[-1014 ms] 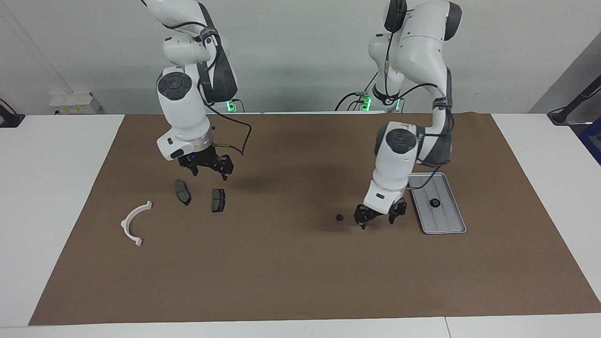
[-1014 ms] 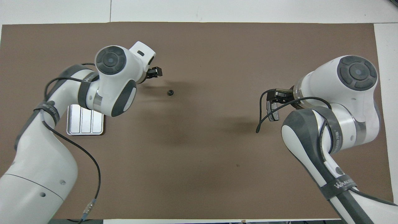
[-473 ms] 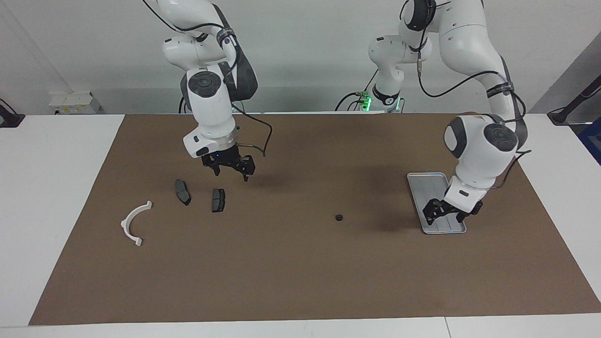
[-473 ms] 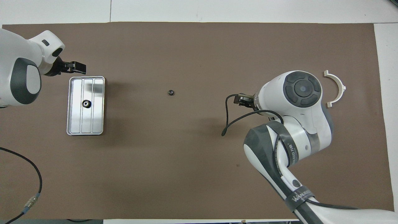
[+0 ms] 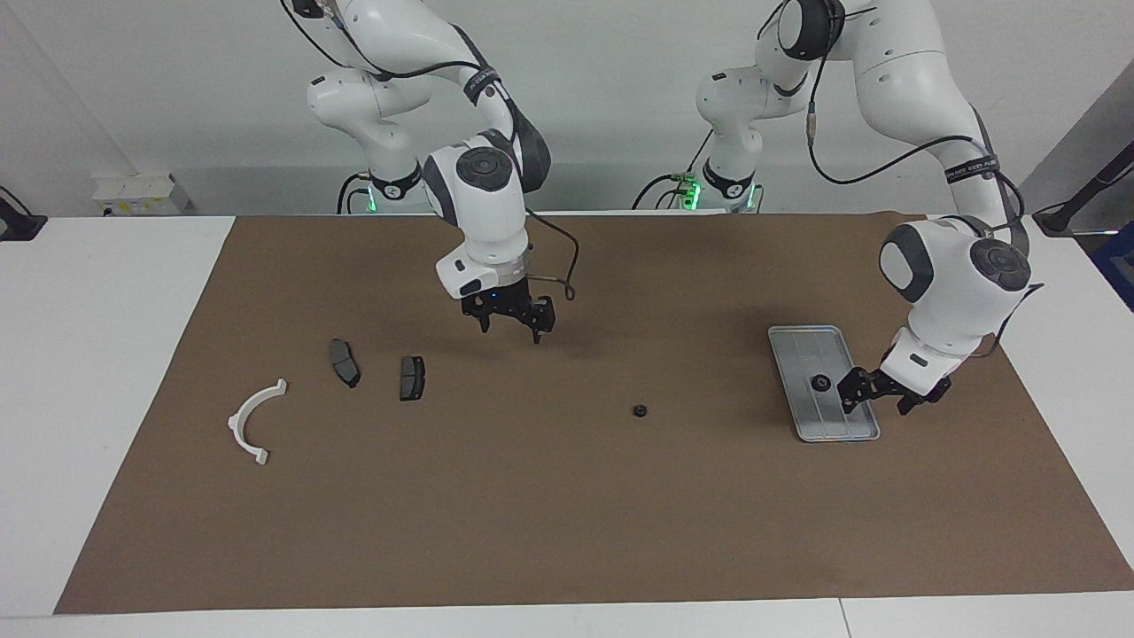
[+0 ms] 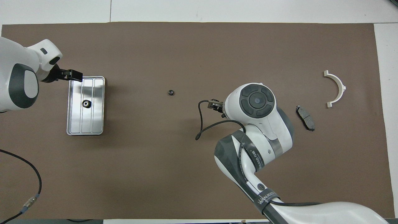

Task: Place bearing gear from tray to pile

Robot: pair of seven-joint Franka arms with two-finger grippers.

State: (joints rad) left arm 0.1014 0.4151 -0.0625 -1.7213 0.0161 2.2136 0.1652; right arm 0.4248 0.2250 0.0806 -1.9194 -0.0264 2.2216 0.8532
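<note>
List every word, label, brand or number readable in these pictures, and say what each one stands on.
"WANUEED", roughly, the last letters unsure: white print on the dark strap around the right arm, in the overhead view.
A like strap on the left arm carries print that cannot be made out.
Nothing readable on the tray, the parts or the mat.

We see a shiny ridged metal tray (image 5: 800, 350), a matt brown mat (image 5: 567, 496), a white plastic half-ring (image 5: 252, 422) and glossy white arm shells (image 5: 483, 208).

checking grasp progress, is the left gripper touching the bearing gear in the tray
Apart. The facing view shows grey tray floor between the left gripper and the bearing gear.
</note>
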